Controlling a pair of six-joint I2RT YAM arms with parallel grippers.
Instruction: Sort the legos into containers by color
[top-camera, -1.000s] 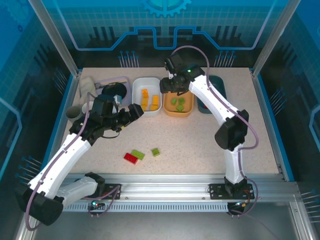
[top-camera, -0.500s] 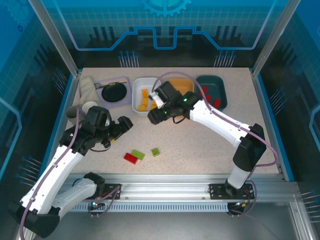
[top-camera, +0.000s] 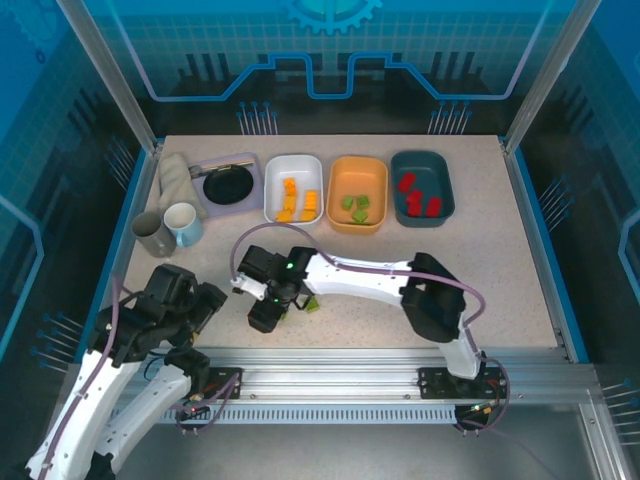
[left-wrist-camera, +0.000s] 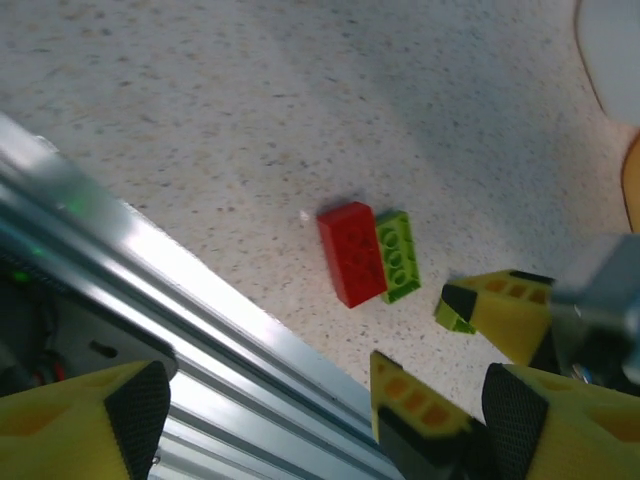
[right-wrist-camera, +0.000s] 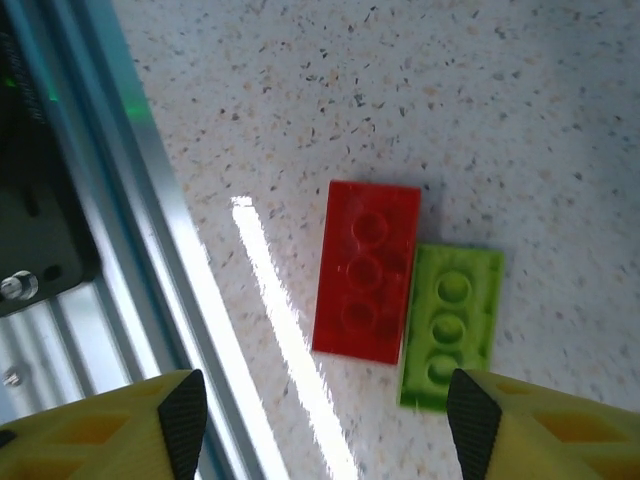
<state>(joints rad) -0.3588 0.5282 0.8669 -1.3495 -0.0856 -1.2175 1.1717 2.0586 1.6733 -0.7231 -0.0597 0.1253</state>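
Note:
A red lego (right-wrist-camera: 366, 270) and a light green lego (right-wrist-camera: 452, 325) lie side by side, touching, near the table's front rail. My right gripper (right-wrist-camera: 320, 430) hovers over them, open, its fingers apart on either side with nothing held; from above, this gripper (top-camera: 265, 312) hides both. A smaller green lego (top-camera: 312, 304) lies just to the right. My left gripper (top-camera: 207, 300) is open and empty, pulled back at the near left. From its wrist I see the red lego (left-wrist-camera: 350, 252) and green lego (left-wrist-camera: 397, 255). The white tub (top-camera: 293, 172) holds orange legos, the orange tub (top-camera: 358, 222) green ones, the teal tub (top-camera: 422, 165) red ones.
A lavender tray (top-camera: 240, 160) with a black dish, a rolled cloth (top-camera: 175, 170), a grey cup (top-camera: 152, 235) and a light blue cup (top-camera: 183, 222) stand at the back left. An aluminium rail (top-camera: 350, 360) runs along the near edge, close to the loose legos.
The right arm swung from the orange tub down to the front, over the red and green legos. The left arm drew back from the white tub to the near left.

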